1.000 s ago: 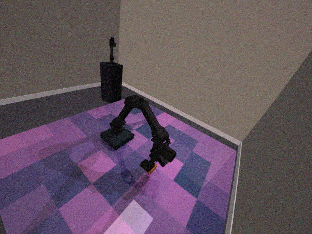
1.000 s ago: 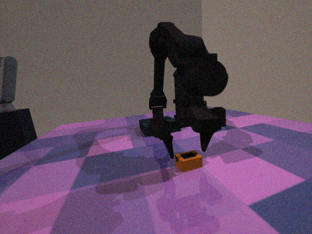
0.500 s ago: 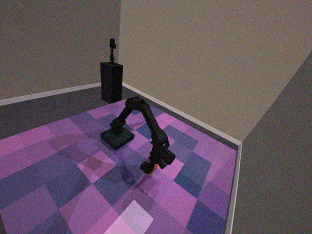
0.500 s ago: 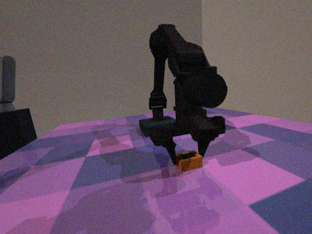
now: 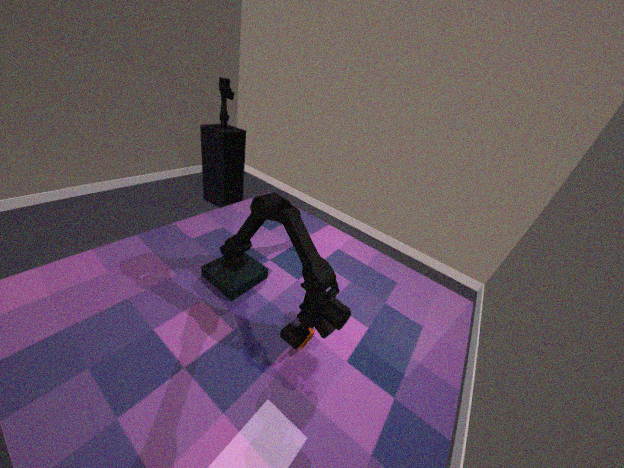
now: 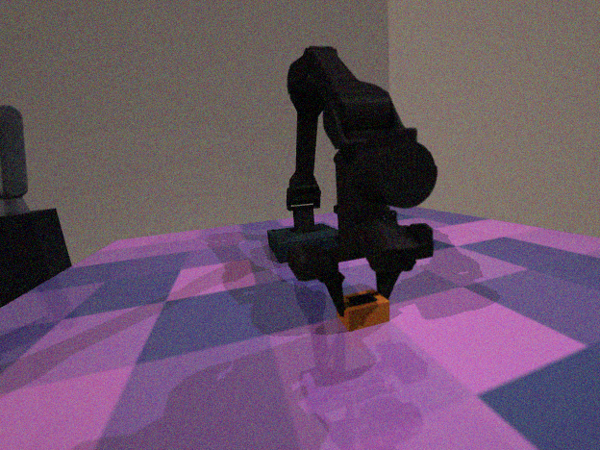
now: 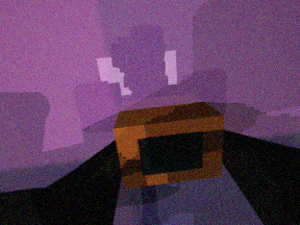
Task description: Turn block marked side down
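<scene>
Wide shot first: the checkered purple desk (image 6: 145, 334) stretches across the room, and the black arm (image 6: 358, 145) arches over from its base and drops straight down toward the near squares.

Down at the end of it, the hand (image 6: 362, 296) sits low over the desk, its two pointed fingers (image 6: 336, 289) either side of the orange block (image 6: 364, 312) and clamped on it. That's a grip on the block's sides.

And the block itself? It's on the desk, right under the wrist, with no gap visible beneath it. The dark marked panel (image 6: 362, 299) faces upward in the side view, and the wrist camera stares right at that dark patch (image 7: 172, 153).

So here's the score as I read it: the grasp is made, nothing more. The lift, the flip to put the mark face-down and the release onto the desk are all to come.
</scene>
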`<state>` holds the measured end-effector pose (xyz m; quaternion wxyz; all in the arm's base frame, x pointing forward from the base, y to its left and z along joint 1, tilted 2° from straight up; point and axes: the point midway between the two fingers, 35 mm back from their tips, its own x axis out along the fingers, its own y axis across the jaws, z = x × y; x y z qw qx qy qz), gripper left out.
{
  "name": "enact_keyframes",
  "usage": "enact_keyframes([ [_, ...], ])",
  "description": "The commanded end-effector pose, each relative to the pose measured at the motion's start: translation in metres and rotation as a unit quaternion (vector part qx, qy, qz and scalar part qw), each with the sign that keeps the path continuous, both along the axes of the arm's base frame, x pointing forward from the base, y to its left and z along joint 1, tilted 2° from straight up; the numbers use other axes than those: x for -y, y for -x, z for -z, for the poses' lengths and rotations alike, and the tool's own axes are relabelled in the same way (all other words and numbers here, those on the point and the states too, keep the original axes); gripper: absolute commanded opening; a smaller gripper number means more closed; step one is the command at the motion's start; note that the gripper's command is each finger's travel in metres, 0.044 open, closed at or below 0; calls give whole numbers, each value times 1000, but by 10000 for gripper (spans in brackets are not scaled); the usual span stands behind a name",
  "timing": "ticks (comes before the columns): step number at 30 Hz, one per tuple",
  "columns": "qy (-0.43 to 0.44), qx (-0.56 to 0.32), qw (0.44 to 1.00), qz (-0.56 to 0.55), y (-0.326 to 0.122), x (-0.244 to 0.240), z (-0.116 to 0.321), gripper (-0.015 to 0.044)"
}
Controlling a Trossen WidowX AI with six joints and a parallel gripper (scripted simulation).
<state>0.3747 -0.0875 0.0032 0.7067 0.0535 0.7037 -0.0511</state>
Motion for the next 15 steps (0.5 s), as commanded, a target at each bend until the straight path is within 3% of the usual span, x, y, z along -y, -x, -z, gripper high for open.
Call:
enact_keyframes([
  [1, -2, 1, 1000, -2, -1, -1, 0, 183],
  [7, -2, 1, 1000, -2, -1, -1, 0, 142],
  [12, -2, 1, 1000, -2, -1, 0, -25, 11],
  [15, -2, 1, 1000, -2, 0, 0, -30, 0],
])
